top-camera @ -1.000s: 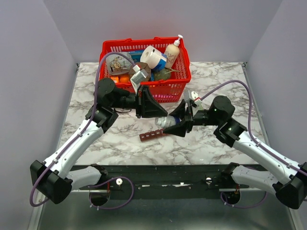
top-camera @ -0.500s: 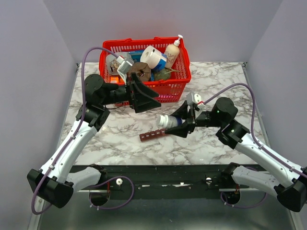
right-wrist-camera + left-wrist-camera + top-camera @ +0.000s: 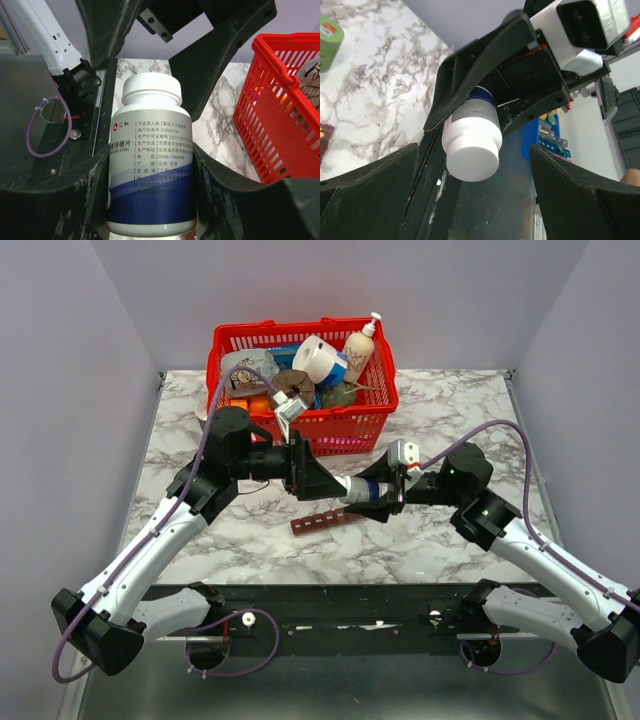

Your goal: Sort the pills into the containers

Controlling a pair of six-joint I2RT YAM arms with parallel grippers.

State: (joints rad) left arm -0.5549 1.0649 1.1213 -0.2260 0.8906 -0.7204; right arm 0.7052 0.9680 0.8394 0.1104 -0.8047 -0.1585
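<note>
A white pill bottle (image 3: 358,488) with a blue-banded label and a white screw cap hangs level above the table. My right gripper (image 3: 385,495) is shut on its body (image 3: 150,150), one finger on each side. My left gripper (image 3: 318,480) stands open facing it, its jaws wide on either side of the cap (image 3: 472,150) without touching it. The containers (image 3: 325,522), a narrow dark-red strip of compartments, lie on the marble just below the bottle. The pills themselves are out of view.
A red mesh basket (image 3: 345,430) full of household items stands at the back, close behind both grippers, and shows at the right (image 3: 285,110) in the right wrist view. A green tape roll (image 3: 330,35) lies on the marble table (image 3: 450,400).
My left gripper opened, drew back toward the basket, then returned so its jaws straddle the cap. The right gripper levelled the bottle slightly, still gripping it.
</note>
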